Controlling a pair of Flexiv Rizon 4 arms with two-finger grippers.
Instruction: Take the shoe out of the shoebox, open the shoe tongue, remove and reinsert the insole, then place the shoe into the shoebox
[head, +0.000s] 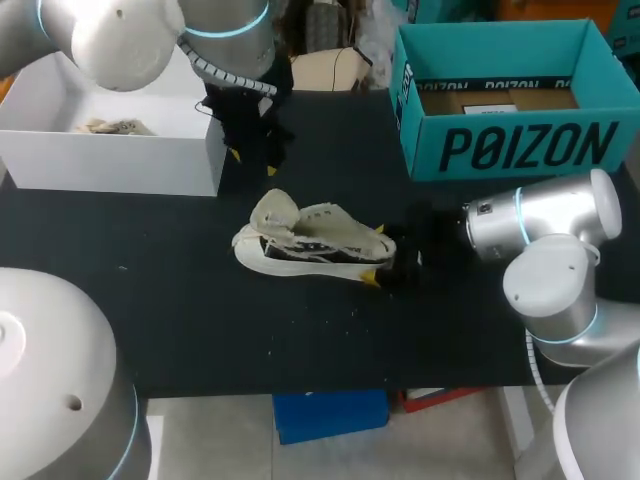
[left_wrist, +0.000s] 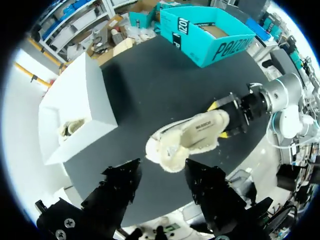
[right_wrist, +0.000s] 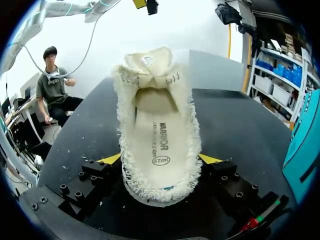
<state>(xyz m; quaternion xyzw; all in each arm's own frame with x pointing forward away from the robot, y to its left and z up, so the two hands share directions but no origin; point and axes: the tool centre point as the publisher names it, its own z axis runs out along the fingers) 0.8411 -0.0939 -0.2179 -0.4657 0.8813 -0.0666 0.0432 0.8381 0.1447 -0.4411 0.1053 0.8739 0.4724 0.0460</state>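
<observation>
Right pincer (right_wrist: 160, 159) snug on shoe (right_wrist: 159, 125) (heel)

Head camera overlooks the black table (head: 150, 260) from behind; left wrist peers down, right (closest) level along it, all sharing the cream fabric shoe (head: 310, 240).

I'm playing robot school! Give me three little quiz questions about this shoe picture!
1. True or false: the shoe lies inside the teal box.
2. Fill in the colour: the left gripper hovers near the ____ box.
3. Which one grips the shoe's heel? A) left gripper B) right gripper C) neither

Key: 1 false, it lies on the black table; 2 white; 3 B.
</observation>
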